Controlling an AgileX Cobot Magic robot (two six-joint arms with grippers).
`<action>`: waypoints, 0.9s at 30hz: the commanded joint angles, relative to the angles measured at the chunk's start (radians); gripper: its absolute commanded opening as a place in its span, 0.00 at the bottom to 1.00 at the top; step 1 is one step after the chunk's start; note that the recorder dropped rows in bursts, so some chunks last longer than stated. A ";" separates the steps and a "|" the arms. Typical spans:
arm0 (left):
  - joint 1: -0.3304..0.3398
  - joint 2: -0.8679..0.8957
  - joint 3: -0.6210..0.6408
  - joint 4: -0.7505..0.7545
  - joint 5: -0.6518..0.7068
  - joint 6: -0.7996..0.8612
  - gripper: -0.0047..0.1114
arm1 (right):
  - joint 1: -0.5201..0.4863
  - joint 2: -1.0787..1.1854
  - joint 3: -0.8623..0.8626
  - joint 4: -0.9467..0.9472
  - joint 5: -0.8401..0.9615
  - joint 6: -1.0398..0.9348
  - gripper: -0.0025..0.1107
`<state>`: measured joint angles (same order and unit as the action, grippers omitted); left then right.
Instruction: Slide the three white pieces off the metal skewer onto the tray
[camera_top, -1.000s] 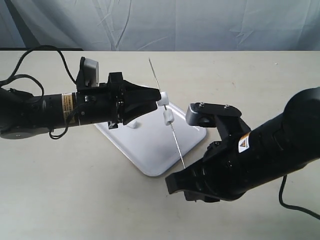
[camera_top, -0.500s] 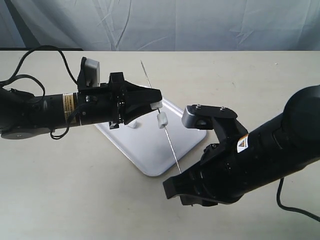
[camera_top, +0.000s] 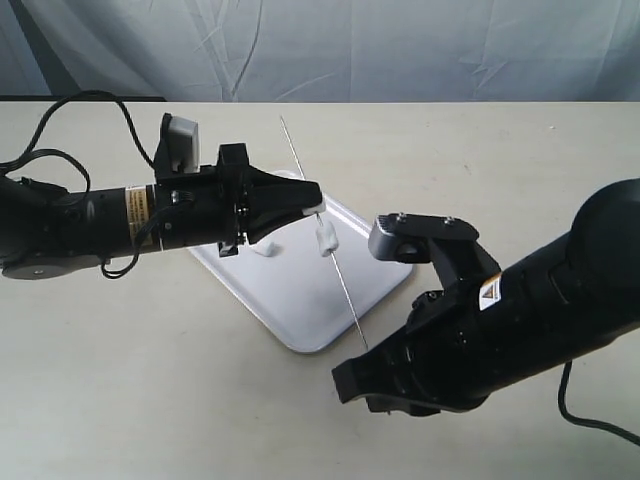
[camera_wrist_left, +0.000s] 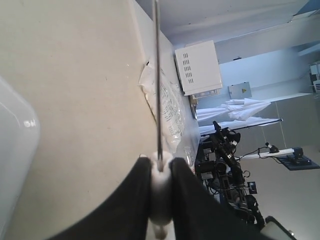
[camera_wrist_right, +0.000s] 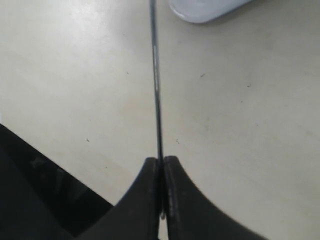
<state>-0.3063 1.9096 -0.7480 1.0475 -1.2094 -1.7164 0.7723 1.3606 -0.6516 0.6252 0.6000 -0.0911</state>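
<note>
The metal skewer (camera_top: 300, 165) slants above the tray (camera_top: 300, 322). My right gripper (camera_top: 367, 351) is shut on its near end, and the thin rod (camera_wrist_right: 155, 75) runs straight out from between the closed fingers (camera_wrist_right: 161, 162). My left gripper (camera_top: 314, 206) is shut on a white piece (camera_wrist_left: 161, 187) threaded on the rod (camera_wrist_left: 157, 75). A second white piece (camera_top: 325, 240) sits on the skewer just below the left fingertips. A third white chunk (camera_top: 263, 249) lies on the tray under the left gripper.
The beige table (camera_top: 150, 380) surrounds the tray. A tray corner (camera_wrist_right: 205, 7) shows past the skewer in the right wrist view. A wrinkled grey backdrop (camera_top: 400, 50) hangs behind the table. Black cables (camera_top: 60, 115) trail at the far left.
The skewer's far tip has swung left and the rod has shifted slightly toward the left arm. The left gripper has closed on the upper white piece, and the lower piece sits a little lower.
</note>
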 joint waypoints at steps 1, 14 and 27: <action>0.040 0.004 0.002 -0.077 -0.012 0.024 0.16 | -0.002 -0.007 0.046 -0.012 0.070 -0.021 0.02; 0.229 0.004 0.002 -0.011 0.057 0.051 0.16 | -0.002 -0.019 0.090 -0.029 0.122 -0.045 0.02; 0.087 0.004 0.002 0.025 0.417 0.260 0.18 | -0.002 -0.019 0.088 -0.004 -0.005 -0.041 0.02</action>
<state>-0.1903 1.9159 -0.7480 1.1115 -0.8329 -1.5180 0.7723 1.3484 -0.5631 0.6118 0.6160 -0.1312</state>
